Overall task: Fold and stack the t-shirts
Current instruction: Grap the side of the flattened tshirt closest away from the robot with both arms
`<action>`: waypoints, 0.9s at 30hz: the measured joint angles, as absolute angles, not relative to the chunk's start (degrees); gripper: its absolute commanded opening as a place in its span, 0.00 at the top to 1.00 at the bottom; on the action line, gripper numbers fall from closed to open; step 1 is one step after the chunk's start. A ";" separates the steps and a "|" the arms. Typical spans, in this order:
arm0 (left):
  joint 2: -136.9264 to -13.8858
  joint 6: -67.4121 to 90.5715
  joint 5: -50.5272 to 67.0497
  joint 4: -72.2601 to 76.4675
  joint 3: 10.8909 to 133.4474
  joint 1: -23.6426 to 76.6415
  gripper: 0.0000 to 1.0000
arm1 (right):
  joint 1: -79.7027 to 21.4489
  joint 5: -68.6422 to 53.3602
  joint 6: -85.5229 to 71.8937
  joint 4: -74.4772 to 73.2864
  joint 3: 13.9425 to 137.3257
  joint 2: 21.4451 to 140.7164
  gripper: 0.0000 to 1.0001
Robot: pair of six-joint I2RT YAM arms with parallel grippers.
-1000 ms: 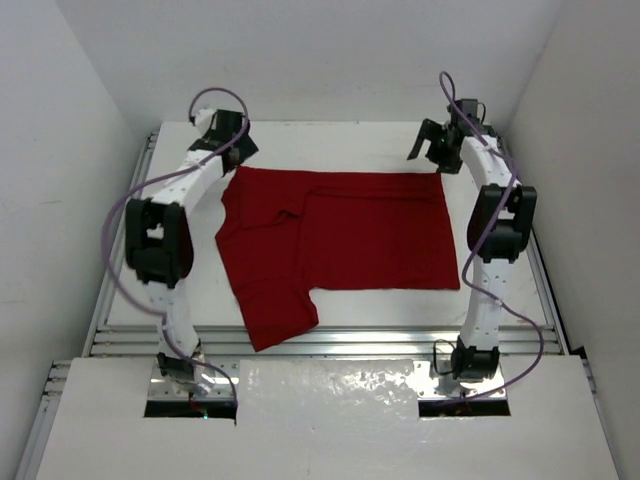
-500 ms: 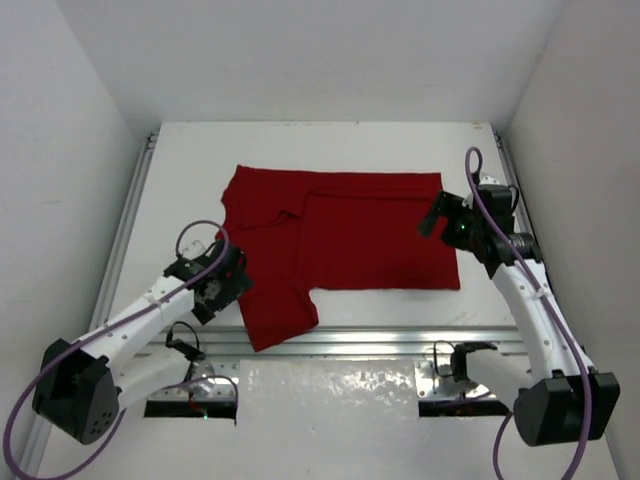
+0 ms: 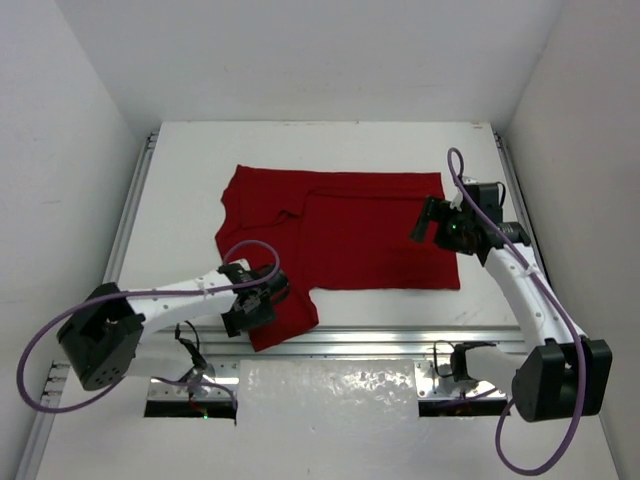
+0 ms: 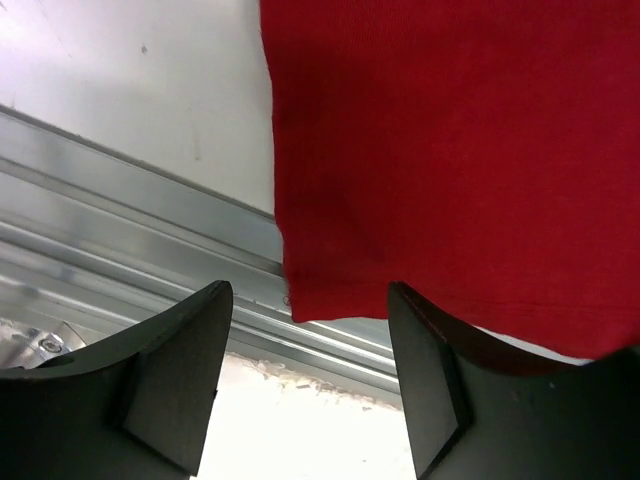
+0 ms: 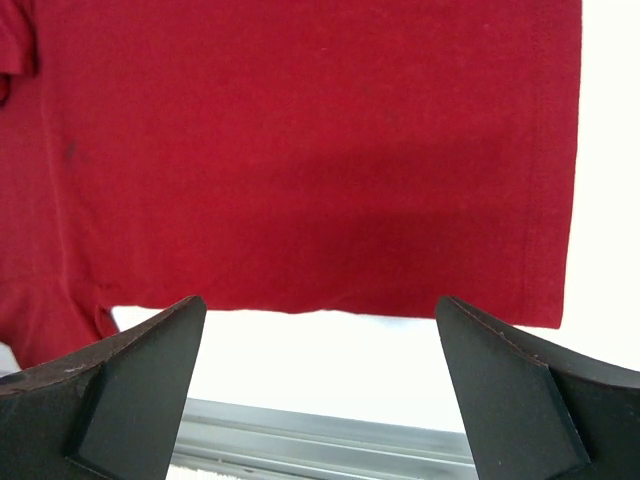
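Observation:
The dark red t-shirt (image 3: pixel 350 235) lies flat on the white table, with one part reaching down to the near left (image 3: pixel 285 315). My left gripper (image 3: pixel 252 308) is open and empty, low over that near-left part. In the left wrist view the shirt's corner (image 4: pixel 300 300) lies just ahead of the left gripper (image 4: pixel 305 375), between the fingers (image 4: pixel 175 380). My right gripper (image 3: pixel 427 222) is open and empty above the shirt's right side. In the right wrist view the shirt (image 5: pixel 300 150) fills the top, its hem ahead of the right gripper (image 5: pixel 320 390).
A metal rail (image 3: pixel 400 340) runs along the table's near edge and shows under the left gripper (image 4: pixel 120 200). Rails also border the left side (image 3: pixel 125 230) and right side (image 3: pixel 545 270). White walls enclose the table on three sides.
Both arms drew back from the shirt's far corners. The left gripper then swung right onto the shirt's near-left corner. The right gripper shifted slightly left over the shirt's right edge.

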State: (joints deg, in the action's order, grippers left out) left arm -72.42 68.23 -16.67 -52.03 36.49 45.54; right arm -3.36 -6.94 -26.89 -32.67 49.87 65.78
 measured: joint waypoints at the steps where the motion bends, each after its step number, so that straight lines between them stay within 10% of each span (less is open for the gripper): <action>1: -73.87 68.58 -16.78 -52.07 36.80 46.17 0.39 | -3.36 -7.33 -26.74 -32.73 50.06 65.69 0.01; 9: -81.87 68.64 -19.75 -46.57 39.38 46.59 0.39 | -3.33 -9.15 -25.52 -32.67 50.13 61.93 0.01; 13: -84.60 68.71 -24.03 -41.58 41.39 46.59 0.72 | -3.33 -10.00 -25.47 -32.62 50.13 61.23 0.01; 18: -84.47 66.41 -29.04 -39.22 41.58 45.63 0.80 | -3.33 -10.74 -25.47 -32.47 50.13 60.88 0.01; 21: -84.47 64.16 -30.11 -38.15 42.48 43.09 0.59 | -3.33 -10.76 -25.47 -32.12 50.13 60.58 0.01; 25: -83.66 62.17 -30.85 -37.28 42.96 41.21 0.02 | -3.33 -10.94 -25.47 -32.05 50.13 60.53 0.01; 27: -82.28 62.06 -30.83 -37.12 42.59 41.21 0.00 | -3.33 -11.14 -25.47 -31.97 50.13 60.53 0.01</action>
State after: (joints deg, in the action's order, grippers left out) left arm -82.28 62.06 -30.83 -37.12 42.59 41.21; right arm -3.33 -11.14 -25.47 -31.97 50.13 60.53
